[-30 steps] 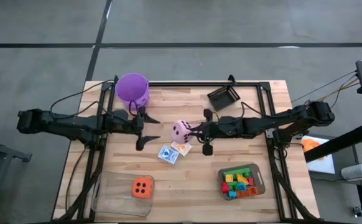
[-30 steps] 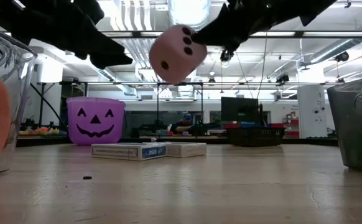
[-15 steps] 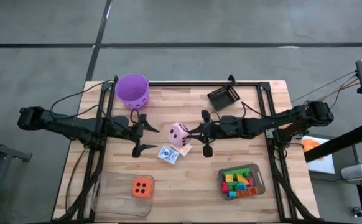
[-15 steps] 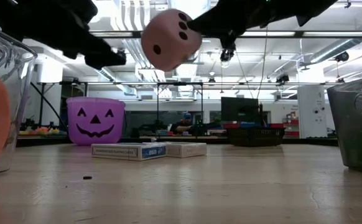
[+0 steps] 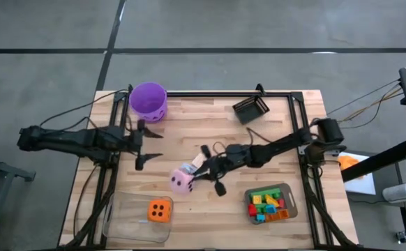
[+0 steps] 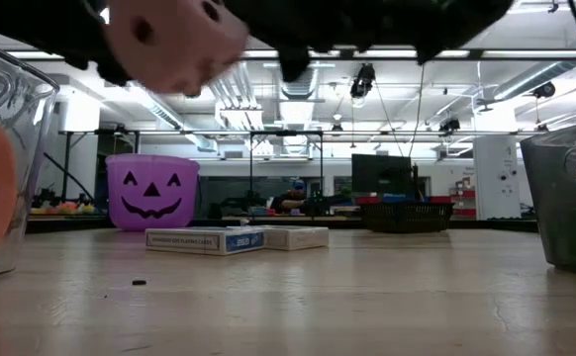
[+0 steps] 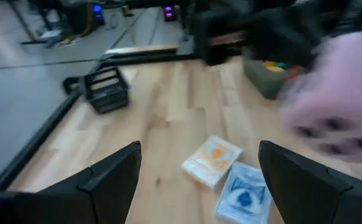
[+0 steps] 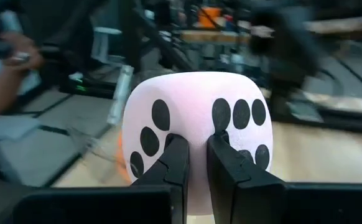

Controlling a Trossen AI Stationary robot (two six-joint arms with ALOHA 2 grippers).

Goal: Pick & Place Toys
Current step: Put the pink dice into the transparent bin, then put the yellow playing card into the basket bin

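- Table [image 5: 210, 209] of pale wood is used to hold everything, so the toys can be reached by both arms.
- Clear bin [image 5: 123, 224] is set at the near left, and an orange dice [image 5: 160, 210] is already kept inside it.
- Grey tray [image 5: 289, 202] at the near right is filled with small coloured bricks [image 5: 267, 205], likely sorted there.
- Purple bucket [image 5: 148, 101] is left at the far left, out of the way.
- Pink dice [image 5: 182, 181] is held up in the air near the middle, just beside the clear bin, likely to be dropped in.
- Right gripper [image 5: 201, 172] is closed tight on the pink dice so it cannot fall.
- Left gripper [image 5: 147, 146] is kept open and empty, held back on the left.
- Card packs [image 7: 231, 177] are left flat on the wood, not yet picked.
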